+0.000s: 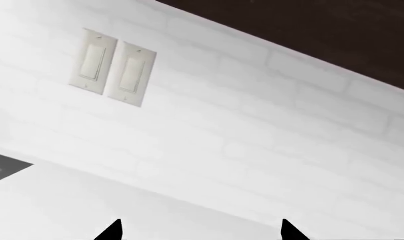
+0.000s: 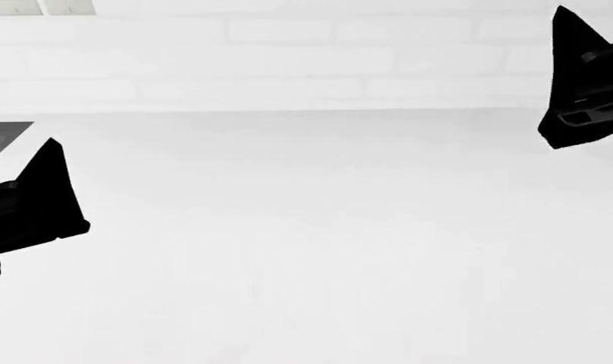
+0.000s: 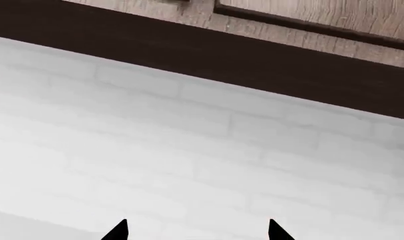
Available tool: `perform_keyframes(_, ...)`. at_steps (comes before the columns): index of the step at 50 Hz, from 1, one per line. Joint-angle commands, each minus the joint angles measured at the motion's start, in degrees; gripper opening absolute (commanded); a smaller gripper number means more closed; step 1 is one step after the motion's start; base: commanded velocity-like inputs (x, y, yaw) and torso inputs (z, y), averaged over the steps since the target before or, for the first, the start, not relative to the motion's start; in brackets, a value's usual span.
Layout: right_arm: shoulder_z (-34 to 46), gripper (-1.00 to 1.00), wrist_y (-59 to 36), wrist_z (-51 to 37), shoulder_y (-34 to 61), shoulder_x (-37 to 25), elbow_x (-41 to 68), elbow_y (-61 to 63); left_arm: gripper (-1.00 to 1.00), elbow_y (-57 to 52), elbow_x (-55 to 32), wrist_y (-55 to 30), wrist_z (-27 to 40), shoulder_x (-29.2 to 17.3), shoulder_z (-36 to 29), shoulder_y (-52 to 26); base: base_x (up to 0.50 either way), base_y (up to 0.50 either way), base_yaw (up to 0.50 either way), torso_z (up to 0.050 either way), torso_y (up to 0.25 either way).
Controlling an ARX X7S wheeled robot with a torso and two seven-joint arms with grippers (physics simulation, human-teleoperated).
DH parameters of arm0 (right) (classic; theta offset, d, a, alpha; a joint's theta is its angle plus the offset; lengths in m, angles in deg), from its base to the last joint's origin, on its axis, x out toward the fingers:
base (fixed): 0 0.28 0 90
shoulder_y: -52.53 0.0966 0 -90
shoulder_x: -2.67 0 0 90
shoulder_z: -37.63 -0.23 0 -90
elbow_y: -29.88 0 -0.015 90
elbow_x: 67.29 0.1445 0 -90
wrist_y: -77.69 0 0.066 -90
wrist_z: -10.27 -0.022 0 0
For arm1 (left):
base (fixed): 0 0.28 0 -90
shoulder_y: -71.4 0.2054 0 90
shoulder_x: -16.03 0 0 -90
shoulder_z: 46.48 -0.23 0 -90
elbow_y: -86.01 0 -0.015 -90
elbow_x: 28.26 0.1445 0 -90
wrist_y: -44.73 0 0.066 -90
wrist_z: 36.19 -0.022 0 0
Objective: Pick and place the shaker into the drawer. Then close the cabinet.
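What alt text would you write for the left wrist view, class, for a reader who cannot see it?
Two white light switches sit side by side on a white brick wall, with a dark band above and white countertop below. Two black tips of the left gripper show, spread apart and holding nothing.

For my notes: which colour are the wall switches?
Cream-white switches, clearest in left wrist view.

Kitchen: white countertop (image 2: 317,250), brick-tile backsplash (image 1: 255,125), wall switches (image 1: 113,66), wood cabinets (image 3: 321,20).
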Motion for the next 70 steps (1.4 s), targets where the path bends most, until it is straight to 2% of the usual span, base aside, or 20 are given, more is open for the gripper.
perform_keyframes(1, 3.67, 1.00, -4.70, -0.11, 16.20, -13.48, 0.62, -8.89, 1.00, -0.86, 0.31, -0.31, 0.13, 0.03, 0.26, -0.01, 0.00, 0.00, 0.00, 0.000, 0.000)
perform_keyframes(4, 15.39, 1.00, -13.05, 3.34, 38.05, -12.72, -3.47, -14.06, 1.00, -0.83, 0.86, 0.17, 0.27, 0.12, -0.06, 0.46, 0.00, 0.00, 0.00, 0.000, 0.000)
perform_keyframes(7, 30.60, 1.00, -14.25, 11.61, 59.33, -11.05, -12.04, -17.68, 1.00, -0.63, 1.69, 1.18, 0.33, 0.14, -0.73, 1.36, 0.00, 0.00, 0.00, 0.000, 0.000)
perform_keyframes(9, 37.07, 1.00, -14.20, 17.92, 68.17, -8.72, -19.04, -18.63, 1.00, -0.36, 1.97, 1.85, 0.18, 0.09, -1.11, 1.87, 0.00, 0.00, 0.00, 0.000, 0.000)
perform_keyframes(11, 36.43, 1.00, -14.44, 28.48, 68.37, -5.72, -32.19, -16.79, 1.00, 0.01, 2.30, 2.59, -0.02, -0.02, -1.59, 2.49, 0.00, 0.00, 0.00, 0.000, 0.000)
perform_keyframes(14, 37.75, 1.00, -14.45, 51.59, 68.37, 0.98, -57.97, -16.10, 1.00, 0.97, 3.39, 4.26, -0.25, -0.15, -2.81, 4.02, 0.00, 0.00, 0.00, 0.000, 0.000)
perform_keyframes(18, 42.01, 1.00, -14.04, 85.97, 68.37, 17.28, -92.35, -21.40, 1.00, 2.47, 5.47, 7.32, -0.35, -0.42, -5.05, 6.74, 0.00, 0.00, 0.00, 0.000, 0.000)
perform_keyframes(21, 36.95, 1.00, -4.40, 111.75, 68.35, 26.21, -118.13, -30.80, 1.00, 3.57, 6.22, 9.21, -0.70, -0.73, -6.36, 8.32, 0.00, 0.00, 0.00, 0.000, 0.000)
perform_keyframes(22, 34.93, 1.00, -1.48, 117.93, 68.34, 28.56, -126.72, -33.13, 1.00, 3.77, 6.31, 9.55, -0.82, -0.82, -6.60, 8.62, 0.00, 0.00, 0.00, 0.000, 0.000)
perform_keyframes(24, 32.83, 1.00, 3.32, 118.27, 68.29, 31.60, -143.91, -36.99, 1.00, 4.15, 6.37, 10.10, -1.09, -0.96, -6.93, 9.03, 0.00, 0.00, 0.00, 0.000, 0.000)
perform_keyframes(25, 32.21, 1.00, 5.13, 117.62, 68.21, 32.86, -149.02, -39.00, 1.00, 4.23, 6.39, 10.33, -1.14, -1.01, -7.05, 9.19, 0.00, 0.00, 0.00, 0.000, 0.000)
perform_keyframes(35, 32.86, 1.00, 24.85, 116.92, 63.49, 39.16, -136.90, -53.81, 1.00, 4.63, 7.09, 11.83, -1.16, -0.66, -7.90, 10.41, 0.00, 0.00, 0.00, 0.000, 0.000)
perform_keyframes(48, 32.20, 1.00, 37.36, 111.19, 64.53, 45.61, -129.02, -77.84, 1.00, 6.14, 5.47, 12.66, -2.29, -0.31, -7.85, 10.71, 0.00, 0.00, 0.01, 0.001, 0.000)
perform_keyframes(52, 31.89, 1.00, 44.68, 108.13, 67.78, 47.16, -126.80, -90.76, 1.00, 6.36, 5.95, 13.43, -2.08, -0.31, -8.21, 11.29, 0.01, 0.00, 0.01, 0.003, 0.000)
perform_keyframes(59, 20.21, 1.00, 52.98, 109.11, 68.37, 50.12, -137.14, -102.24, 1.00, 6.22, 6.65, 14.35, -1.42, -0.77, -8.52, 11.90, 0.01, 0.00, 0.01, 0.000, 0.000)
perform_keyframes(70, 19.81, 1.00, 57.15, 104.95, 68.37, 49.56, -137.21, -111.89, 1.00, 6.71, 6.98, 14.71, -1.12, -0.63, -8.75, 12.52, 0.00, 0.00, 0.00, 0.000, 0.000)
